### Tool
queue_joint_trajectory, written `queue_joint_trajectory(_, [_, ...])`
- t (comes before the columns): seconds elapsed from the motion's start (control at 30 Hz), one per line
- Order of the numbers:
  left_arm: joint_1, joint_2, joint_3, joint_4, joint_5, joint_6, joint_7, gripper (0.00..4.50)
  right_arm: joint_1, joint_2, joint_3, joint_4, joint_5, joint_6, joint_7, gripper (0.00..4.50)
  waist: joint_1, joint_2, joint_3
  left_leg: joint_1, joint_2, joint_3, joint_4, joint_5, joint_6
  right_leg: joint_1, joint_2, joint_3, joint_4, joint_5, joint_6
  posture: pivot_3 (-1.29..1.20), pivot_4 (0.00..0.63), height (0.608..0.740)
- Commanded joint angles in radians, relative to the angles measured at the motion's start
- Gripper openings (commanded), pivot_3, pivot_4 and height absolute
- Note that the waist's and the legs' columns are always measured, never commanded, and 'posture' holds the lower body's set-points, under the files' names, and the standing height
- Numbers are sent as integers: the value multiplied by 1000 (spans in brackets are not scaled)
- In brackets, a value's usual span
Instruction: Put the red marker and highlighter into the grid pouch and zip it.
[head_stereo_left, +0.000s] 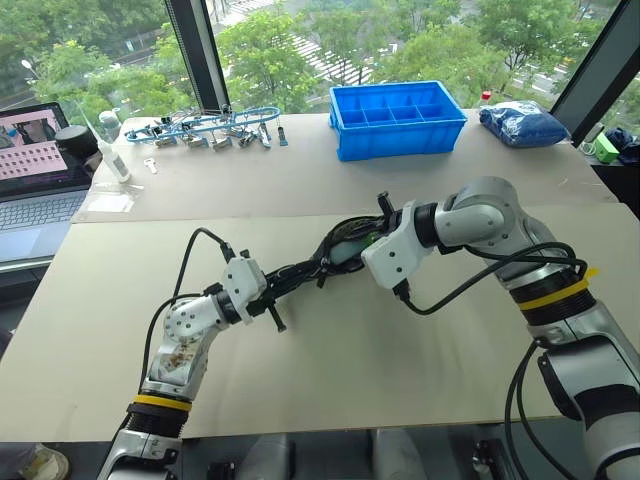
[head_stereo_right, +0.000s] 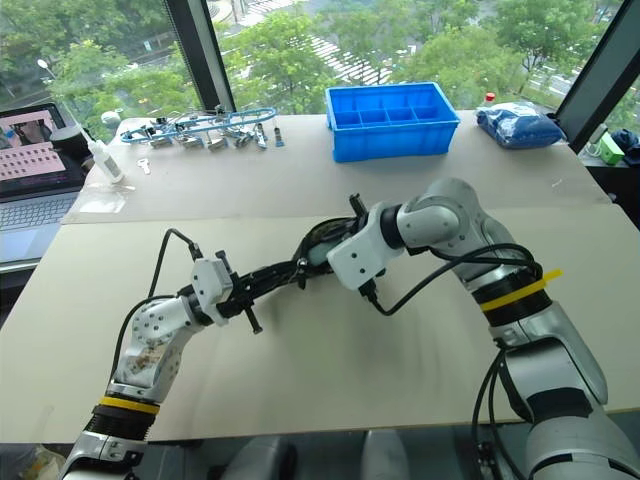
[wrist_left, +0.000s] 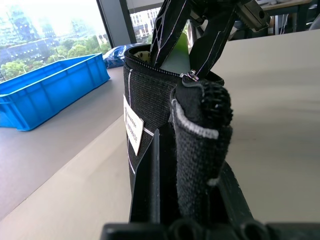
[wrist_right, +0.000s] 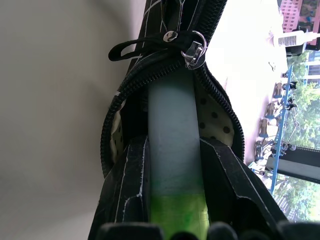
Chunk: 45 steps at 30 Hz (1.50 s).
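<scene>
Holding the grid pouch (head_stereo_left: 300, 268) clamped above the table (head_stereo_left: 400, 350) in my left gripper (wrist_left: 192, 165); right wrist view shows my right gripper (wrist_right: 175, 190) pinching the highlighter (wrist_right: 172, 165), half inside the pouch mouth.

The pouch (head_stereo_left: 320, 262) is held above the middle of the table (head_stereo_left: 420, 360), stretched between the left gripper (head_stereo_left: 262, 290) at its seven o'clock end and the right gripper (head_stereo_left: 372, 240) at its two o'clock end. The highlighter (wrist_right: 172, 165) sits partly inside the pouch's open mouth. A bin (head_stereo_left: 397, 118) stands at twelve o'clock, a laptop (head_stereo_left: 35, 170) at ten, and a bag (head_stereo_left: 523, 122) at two.
</scene>
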<state>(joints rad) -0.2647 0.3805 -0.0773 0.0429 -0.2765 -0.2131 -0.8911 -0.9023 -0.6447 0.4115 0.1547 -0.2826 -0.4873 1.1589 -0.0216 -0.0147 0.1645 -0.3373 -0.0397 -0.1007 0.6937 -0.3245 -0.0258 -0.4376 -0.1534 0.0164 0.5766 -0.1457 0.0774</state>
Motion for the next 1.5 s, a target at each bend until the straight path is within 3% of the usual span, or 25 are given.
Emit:
queue_joint_trajectory(0.03, [-24, -9, 4, -46, -9, -9, 11, 14, 1, 29, 8, -26, 54, -13, 6, 2600, -3, 0, 0, 0, 0, 0, 0, 0, 0, 0, 0, 0, 0, 0, 0, 0, 150, 740])
queue_joint_trajectory(0.2, [-30, -9, 5, -42, -10, -7, 11, 14, -65, 33, -35, 79, -12, -41, -110, 4355, -5, 0, 0, 0, 0, 0, 0, 0, 0, 0, 0, 0, 0, 0, 0, 0, 150, 740])
queue_joint_trajectory(0.23, [-32, -10, 4, -39, -10, -7, 11, 14, -74, 22, -38, 101, -19, -59, -120, 4479, -6, 0, 0, 0, 0, 0, 0, 0, 0, 0, 0, 0, 0, 0, 0, 0, 150, 740])
queue_joint_trajectory(0.47, [-40, -11, 2, -34, -12, -7, 9, 14, -120, -69, -151, 129, 122, 55, -68, 4479, -1, 0, 0, -1, 0, 0, 0, 0, 0, 0, 0, 0, -1, 0, 0, 0, 150, 740])
queue_joint_trajectory(0.63, [-37, -9, 6, -32, -15, -8, 5, 14, -76, -158, -300, -37, 423, 532, 85, 4479, 3, 0, 0, -1, 0, 0, 0, 0, 1, 0, 0, 0, -1, 0, 0, 0, 150, 740])
queue_joint_trajectory(0.73, [-37, -11, 6, -30, -14, -9, 5, 14, 29, -240, -356, -163, 584, 778, 175, 4479, 6, 0, 0, -1, 0, -1, 0, -3, 6, 0, 0, 0, -1, 0, 0, 0, 150, 740])
queue_joint_trajectory(0.8, [-36, -11, 7, -28, -16, -11, 3, 14, 151, -290, -392, -239, 643, 839, 206, 4479, 10, 0, 0, -1, 0, -1, 0, -4, 6, 0, 0, 0, -1, 0, 0, 0, 150, 740])
queue_joint_trajectory(1.0, [-38, -9, 8, -22, -20, -12, -8, 14, 292, -284, -423, -392, 732, 1007, 126, 4479, 0, 0, 0, -1, 0, 0, 1, -4, 7, 0, 0, 1, 1, 0, 0, 0, 150, 740])
queue_joint_trajectory(1.2, [-48, -10, 10, -17, -19, -12, -12, 14, 372, -159, -382, -528, 826, 1231, -60, 4479, 8, 0, 0, -1, 0, -1, 2, -3, 6, 1, 0, 0, 1, 0, 0, 0, 150, 740])
queue_joint_trajectory(1.4, [-37, -8, 8, -30, -17, -9, -15, 14, 306, -146, -352, -347, 664, 1166, -197, 4479, 13, 0, 0, -1, 0, 0, 3, -3, 5, 1, 0, 0, 1, 1, 0, 0, 150, 740])
queue_joint_trajectory(1.5, [-35, -7, 10, -32, -18, -7, -16, 14, 240, -152, -397, -247, 669, 1148, -196, 4479, 9, 0, 0, -1, 0, 0, 2, -3, 5, 0, 0, 0, 0, 0, 0, 0, 150, 740])
